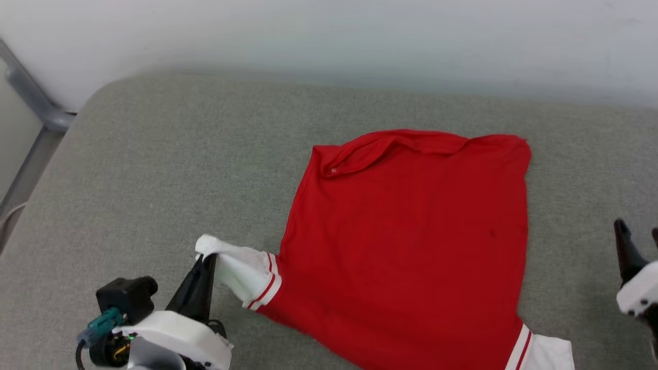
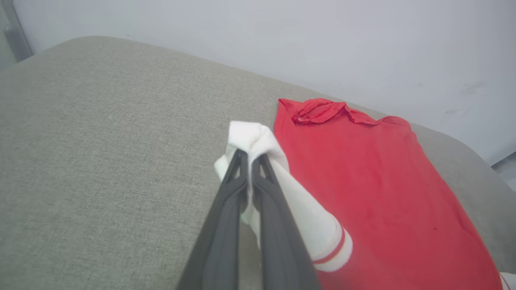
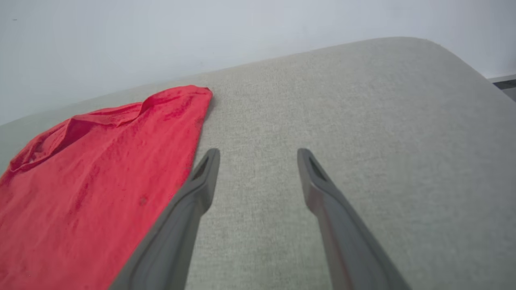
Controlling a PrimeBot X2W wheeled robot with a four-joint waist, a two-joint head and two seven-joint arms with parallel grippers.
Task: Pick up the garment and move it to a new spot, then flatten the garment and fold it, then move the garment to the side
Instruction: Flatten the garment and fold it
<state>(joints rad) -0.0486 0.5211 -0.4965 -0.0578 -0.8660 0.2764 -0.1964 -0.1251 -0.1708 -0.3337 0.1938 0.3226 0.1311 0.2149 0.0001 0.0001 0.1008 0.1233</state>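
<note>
one garment, two hands, one surface
one red garment [image 1: 411,241] with two white sleeves, one near left [image 1: 247,272] and one near right [image 1: 552,354]; two hands, the left hand [image 1: 208,259] near left and the right hand [image 1: 637,231] at the right edge, each with two dark fingers [image 3: 193,201]; one grey surface [image 1: 154,180]; one metal bar [image 1: 31,92] far left.

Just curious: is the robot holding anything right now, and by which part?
Its left hand pinches the red garment by a white sleeve; the right hand is open, empty.
</note>
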